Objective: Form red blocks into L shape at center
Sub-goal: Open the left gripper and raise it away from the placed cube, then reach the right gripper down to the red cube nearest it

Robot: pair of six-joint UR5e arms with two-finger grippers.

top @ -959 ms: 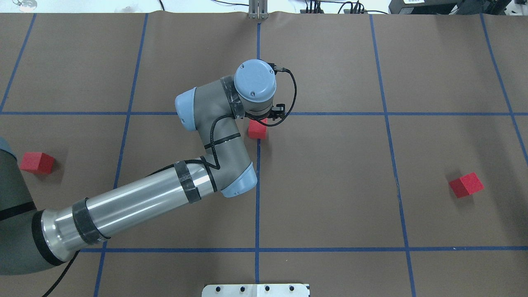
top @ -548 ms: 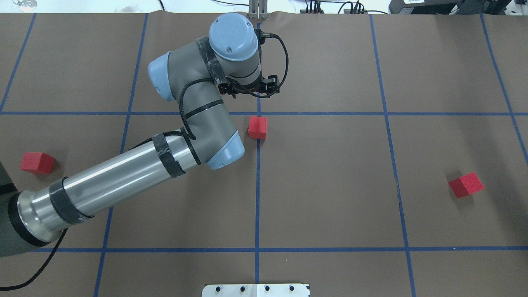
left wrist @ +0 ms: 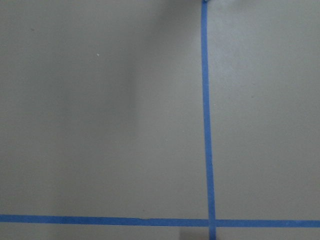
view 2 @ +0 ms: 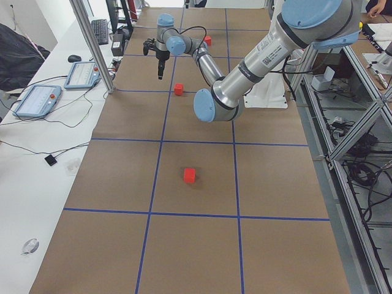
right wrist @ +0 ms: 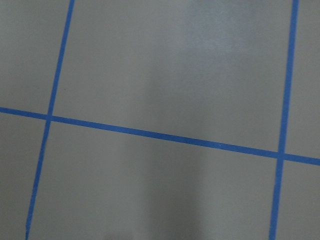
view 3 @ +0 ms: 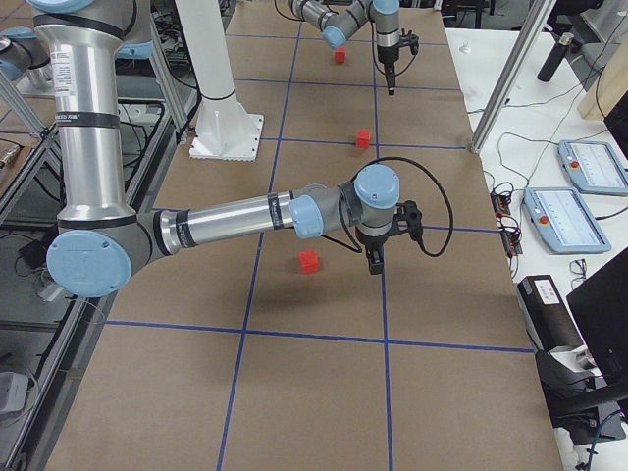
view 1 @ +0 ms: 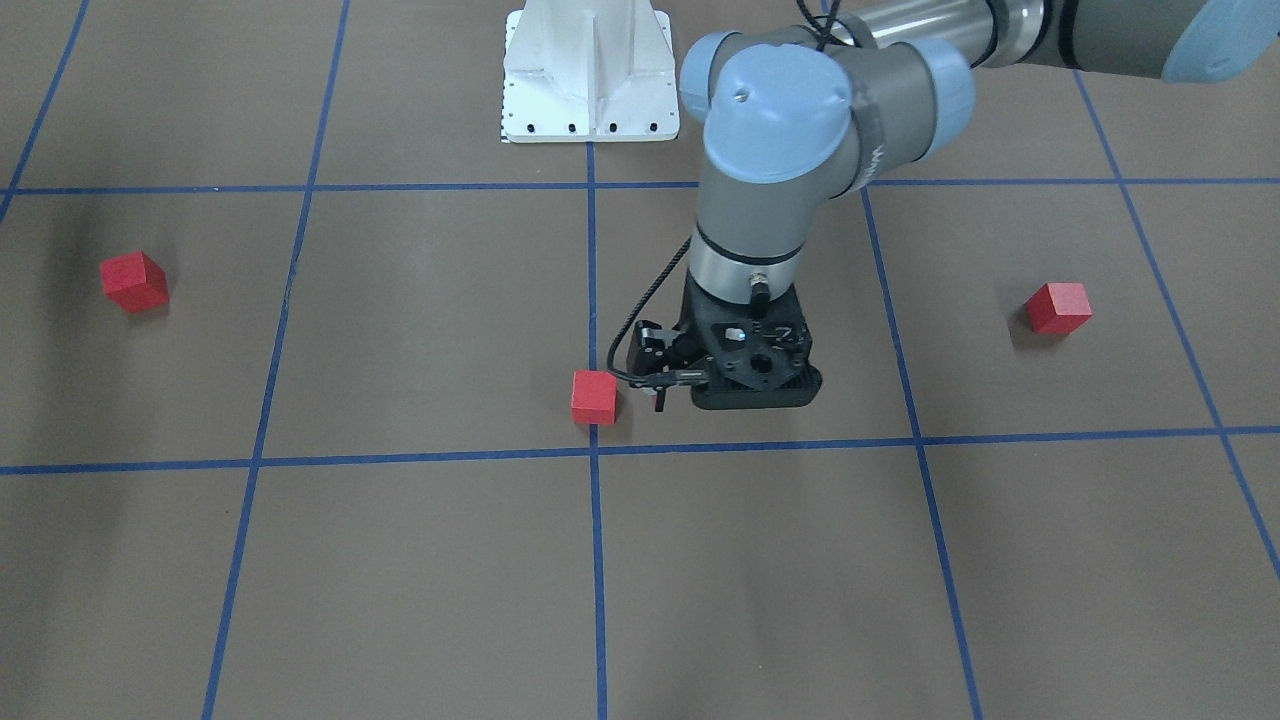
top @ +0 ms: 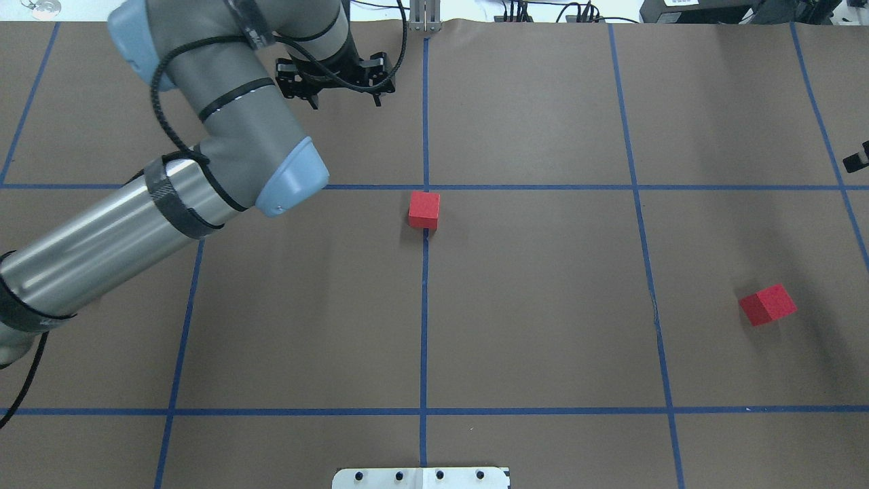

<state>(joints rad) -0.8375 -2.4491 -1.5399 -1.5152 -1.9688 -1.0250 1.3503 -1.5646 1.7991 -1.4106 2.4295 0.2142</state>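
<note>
Your left gripper (top: 345, 102) hangs with fingers apart, well off the block (top: 424, 209) just beside center (top: 426, 187). The right gripper is empty, but you cannot tell whether it is open or closed.

Bright, even overhead light; soft diffuse shadows; wrist views dimmer, greyish.

Six cameras on one brown worktop (top: 543, 305), placed by the white base plate (top: 421, 477)
The overhead view looks forward and down from behind the plate, which lies at its bottom edge; the front-facing view looks back from across the worktop, plate at its top. The two side views look along the worktop from either end, farther off. All four share the red block (top: 424, 209) in line with the plate. Both wrist views look down from close on brown surface and blue tape lines (left wrist: 205, 125)
</note>
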